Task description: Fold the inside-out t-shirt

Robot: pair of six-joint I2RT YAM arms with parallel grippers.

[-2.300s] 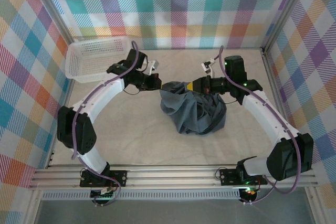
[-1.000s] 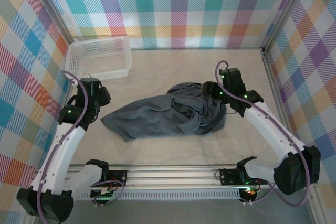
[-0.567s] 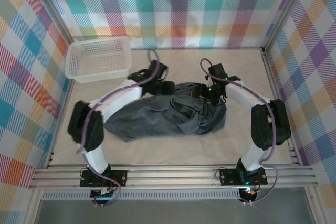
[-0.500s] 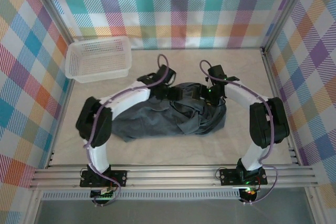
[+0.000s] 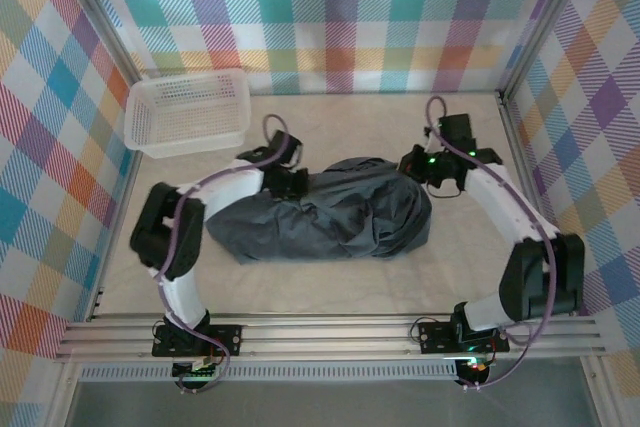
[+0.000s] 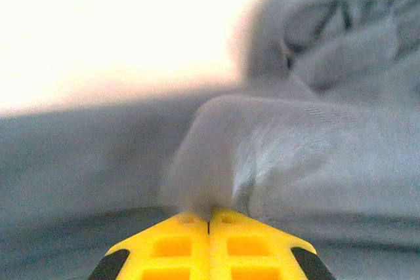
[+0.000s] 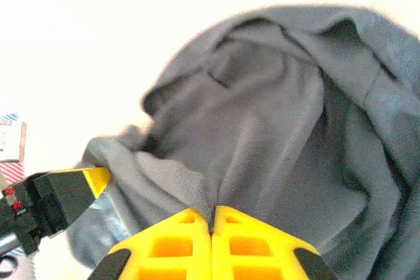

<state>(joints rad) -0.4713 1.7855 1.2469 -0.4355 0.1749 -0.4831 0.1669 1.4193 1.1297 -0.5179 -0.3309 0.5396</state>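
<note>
The inside-out t-shirt point(image 5: 335, 215), a dark slate blue-grey garment of soft cloth, lies as a wrinkled, elongated heap in the middle of the pale beige table surface point(image 5: 300, 282). Its bulk humps toward the right and a flatter tail runs out to the left. Walls of pastel plaid cloth point(image 5: 340, 17) in metal framing close the table on the left, far and right sides. A ribbed aluminium rail point(image 5: 330, 335) carrying the arm bases runs along the near edge. A white plastic lattice basket point(image 5: 190, 112) sits in the far left corner, well apart from the shirt. The left gripper point(image 5: 296, 183) presses against the heap's far left edge; in the left wrist view its yellow fingers meet, pinching a raised fold of cloth. The right gripper point(image 5: 413, 165) sits at the heap's far right edge, its yellow fingers likewise clenched on a pinch of the shirt's fabric. Both arms arc over bare table on either side of the heap.
</note>
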